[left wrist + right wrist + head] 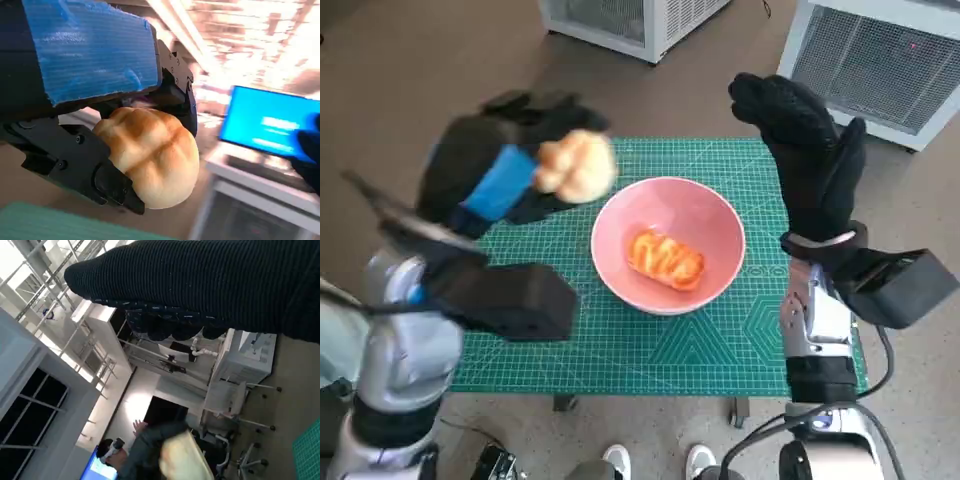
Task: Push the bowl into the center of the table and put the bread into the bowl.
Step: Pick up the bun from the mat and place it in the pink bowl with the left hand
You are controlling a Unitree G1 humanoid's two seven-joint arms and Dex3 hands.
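Above the mat's left side, my left hand [495, 180] grips the bread [577, 167]; the bowl [715, 215] sits mid-table, one piece inside. Right hand [807, 150] raised, fingers apart, holding nothing. Next: carry over the bowl, release.

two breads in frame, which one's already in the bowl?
The orange-glazed bread, lying inside the pink bowl. The round pale bun is held in the left hand, above the table.

Even indoor light; left hand [510, 175] motion-blurred, wrist backgrounds perhaps overexposed.
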